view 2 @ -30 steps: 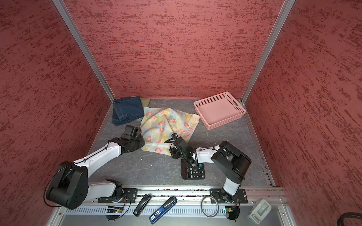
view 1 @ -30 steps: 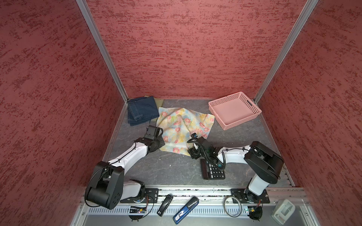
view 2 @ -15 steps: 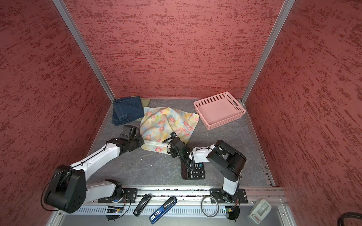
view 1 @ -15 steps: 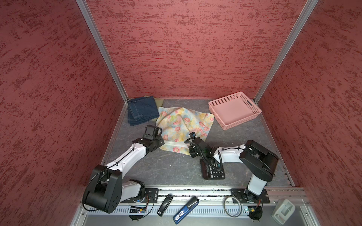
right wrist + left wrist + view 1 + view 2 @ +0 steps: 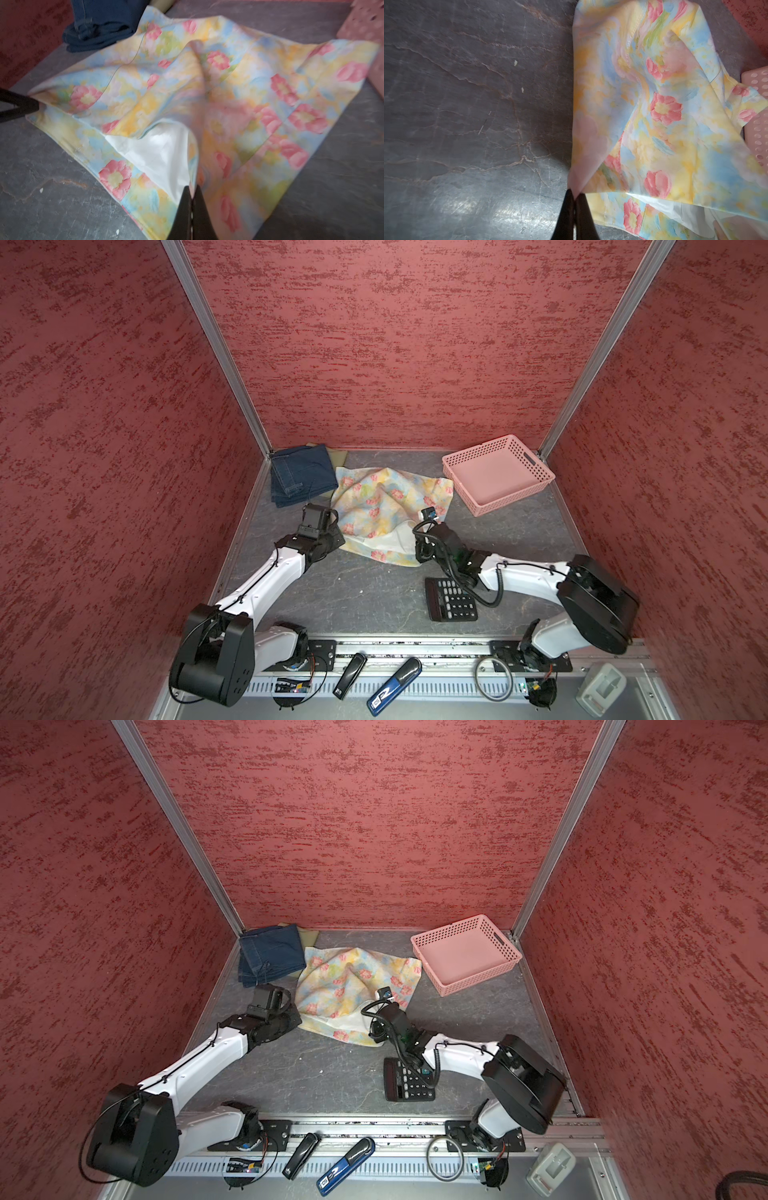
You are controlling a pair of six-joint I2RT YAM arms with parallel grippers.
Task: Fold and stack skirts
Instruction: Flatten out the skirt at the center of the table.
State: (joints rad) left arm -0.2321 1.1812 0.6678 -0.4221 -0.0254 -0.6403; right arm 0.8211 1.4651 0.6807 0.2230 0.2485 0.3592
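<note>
- In both top views the floral skirt lies spread mid-table. It sits between the pink basket and the folded denim skirt, which appears to rest on the olive skirt in the far corner.
- Also in the top views, the right gripper has closed on the floral skirt's near hem and lifted it. The left gripper stays at the near left corner.
- Left wrist view: the black jaws are pressed together on a pinched corner of the floral cloth, which lifts off the table into them.
- Right wrist view: the jaws stood wide a second ago and are now clamped on the hem where white lining shows. The cloth there is blurred.
- With both near corners gripped, the fold toward the far edge can likely begin. This skirt looks like the last for the stack.
</note>
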